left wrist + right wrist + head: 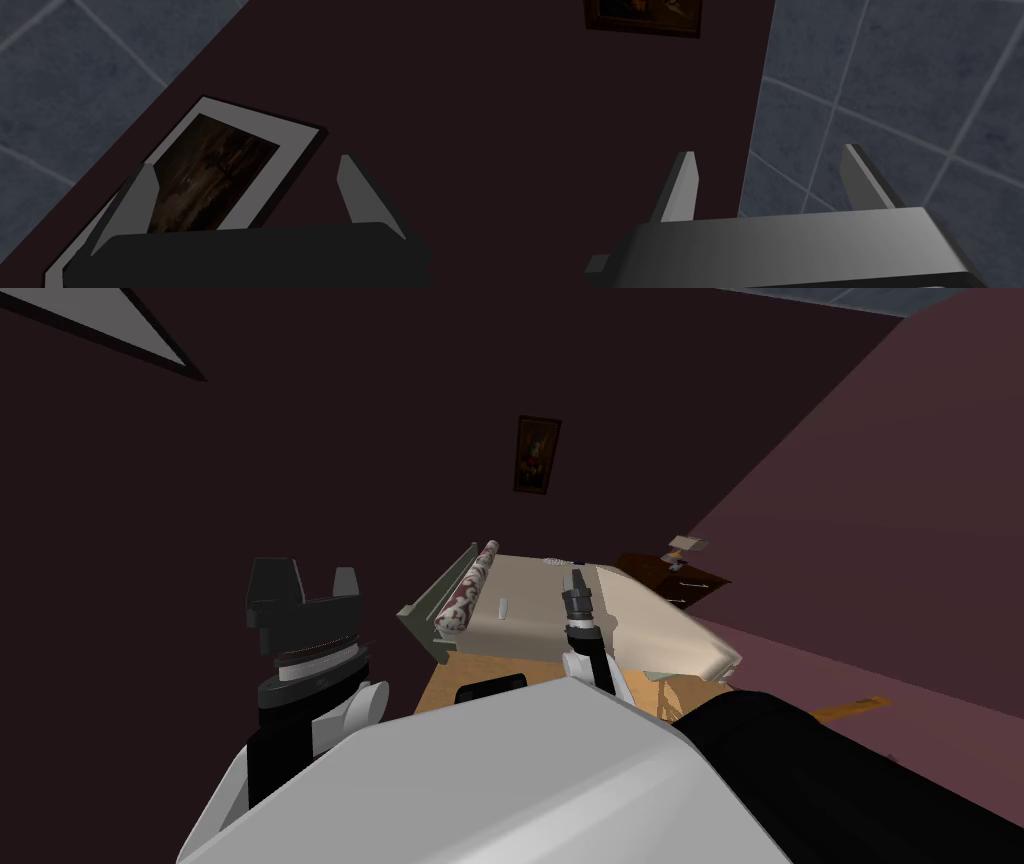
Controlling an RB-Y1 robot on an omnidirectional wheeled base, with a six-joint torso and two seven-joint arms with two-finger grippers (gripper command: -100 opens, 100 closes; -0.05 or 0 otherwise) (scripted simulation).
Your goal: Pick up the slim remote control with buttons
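On the bed (530, 633), slim remote (503, 608) near patterned bolster (465, 598), left gripper (246, 162) wide, right gripper (769, 151) wide.

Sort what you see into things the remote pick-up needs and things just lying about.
Needed: slim grey remote, lying on the bed; left gripper, open; right gripper, open.
Lying about: patterned bolster; nightstand; wall picture.

Bed (535, 628): covered in plain cream, set on an orange floor (440, 688). A grey-green headboard (437, 600) is fitted at one end. Laid on it: one red-and-white patterned bolster (468, 588), placed along the headboard; one slim light grey remote (503, 608), placed on the bare cover near the bolster, not touching it.
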